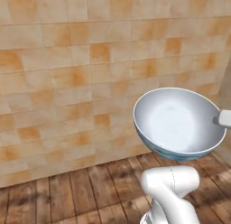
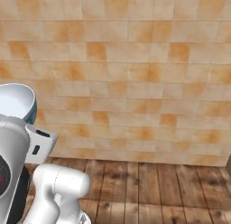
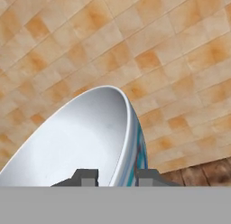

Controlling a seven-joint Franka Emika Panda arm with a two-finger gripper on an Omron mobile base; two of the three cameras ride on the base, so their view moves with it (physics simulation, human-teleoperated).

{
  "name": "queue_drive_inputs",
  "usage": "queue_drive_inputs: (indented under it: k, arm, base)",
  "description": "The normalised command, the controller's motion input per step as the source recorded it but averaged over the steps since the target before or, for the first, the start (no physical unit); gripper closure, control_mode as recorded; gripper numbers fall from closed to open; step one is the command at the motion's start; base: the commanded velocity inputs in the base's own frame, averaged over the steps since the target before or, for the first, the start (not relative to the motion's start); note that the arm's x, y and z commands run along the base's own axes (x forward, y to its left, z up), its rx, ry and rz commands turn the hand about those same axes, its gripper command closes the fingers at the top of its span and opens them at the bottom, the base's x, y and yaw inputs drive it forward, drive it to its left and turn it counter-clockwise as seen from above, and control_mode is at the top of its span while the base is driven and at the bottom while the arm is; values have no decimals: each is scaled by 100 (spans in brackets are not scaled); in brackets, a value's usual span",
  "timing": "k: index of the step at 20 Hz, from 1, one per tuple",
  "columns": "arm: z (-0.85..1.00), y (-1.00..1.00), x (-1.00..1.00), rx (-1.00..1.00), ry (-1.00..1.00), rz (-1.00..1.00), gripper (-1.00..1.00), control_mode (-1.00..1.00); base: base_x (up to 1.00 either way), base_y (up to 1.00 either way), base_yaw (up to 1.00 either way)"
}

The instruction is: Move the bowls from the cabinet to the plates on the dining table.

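My pincer is clamped on the rim of the grey-white bowl, one fingertip inside the wall and the other on the bluish patterned outside. In the left base view the bowl hangs in the air at right centre, tilted with its glossy inside facing the camera. In the right base view it shows at the left edge, above my white arm. Behind it stand an orange-tan tiled wall and a wooden plank floor.
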Motion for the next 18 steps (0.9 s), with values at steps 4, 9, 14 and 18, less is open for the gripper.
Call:
queue_drive_inputs:
  k: [4,9,14,18]
  arm:
    - [0,0,0,0,0,0,100,100]
    - [0,0,0,0,0,0,100,100]
    - [0,0,0,0,0,0,100,100]
    - [0,0,0,0,0,0,100,100]
  base:
    - [6,-2,39]
    - [10,-3,41]
    - [12,-6,39]
    - [26,0,30]
